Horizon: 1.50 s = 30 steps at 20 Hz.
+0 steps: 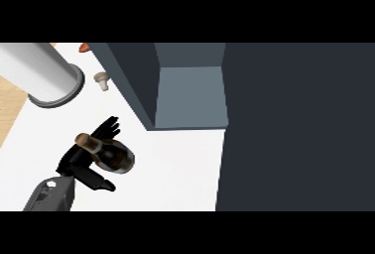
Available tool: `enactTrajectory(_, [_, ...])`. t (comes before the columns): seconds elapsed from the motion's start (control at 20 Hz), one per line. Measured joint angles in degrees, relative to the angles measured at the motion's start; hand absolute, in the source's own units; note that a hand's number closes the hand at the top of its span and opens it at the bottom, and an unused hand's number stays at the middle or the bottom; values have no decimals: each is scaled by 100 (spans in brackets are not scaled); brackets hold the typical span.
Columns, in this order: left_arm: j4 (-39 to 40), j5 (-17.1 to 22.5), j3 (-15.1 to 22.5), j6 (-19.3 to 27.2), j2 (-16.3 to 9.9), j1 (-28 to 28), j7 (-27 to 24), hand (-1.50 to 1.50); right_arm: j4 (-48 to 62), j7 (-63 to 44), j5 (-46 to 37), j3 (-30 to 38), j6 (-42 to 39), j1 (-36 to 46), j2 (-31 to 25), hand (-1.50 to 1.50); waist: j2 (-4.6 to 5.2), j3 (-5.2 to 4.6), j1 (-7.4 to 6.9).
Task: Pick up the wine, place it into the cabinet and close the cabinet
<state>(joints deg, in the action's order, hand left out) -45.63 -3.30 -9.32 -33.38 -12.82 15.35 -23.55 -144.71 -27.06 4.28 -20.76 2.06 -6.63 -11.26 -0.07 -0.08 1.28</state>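
Position: dark glass wine bottle (pixel 111 155) with brown cork top stands on the white counter (pixel 176 168), left hand (pixel 82 161) curled around it. Open grey-blue cabinet (pixel 189 96) lies up and right of it. Right hand unseen.
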Motion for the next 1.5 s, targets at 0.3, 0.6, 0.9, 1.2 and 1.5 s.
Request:
enactTrajectory(0.3, [533,103,-107,-7,184,110,-230,-150,-1,-20,2,54,11,21,-15,-150,-2,1,1])
enactTrajectory(0.6, [1098,473,-432,-148,263,380,-212,-150,-12,31,-5,-30,36,-83,-32,-150,-3,0,29])
enactTrajectory(0.9, [1469,605,-508,-263,284,609,-202,-150,9,39,-12,20,46,-57,-29,-150,-1,6,7])
enactTrajectory(1.2, [1540,569,-420,-105,506,765,-296,150,9,93,-8,120,-5,-67,-73,-150,-6,8,-9])
enactTrajectory(1.5, [1477,485,-300,-21,539,752,-428,150,11,66,-13,41,6,-81,-52,-150,-9,6,-28])
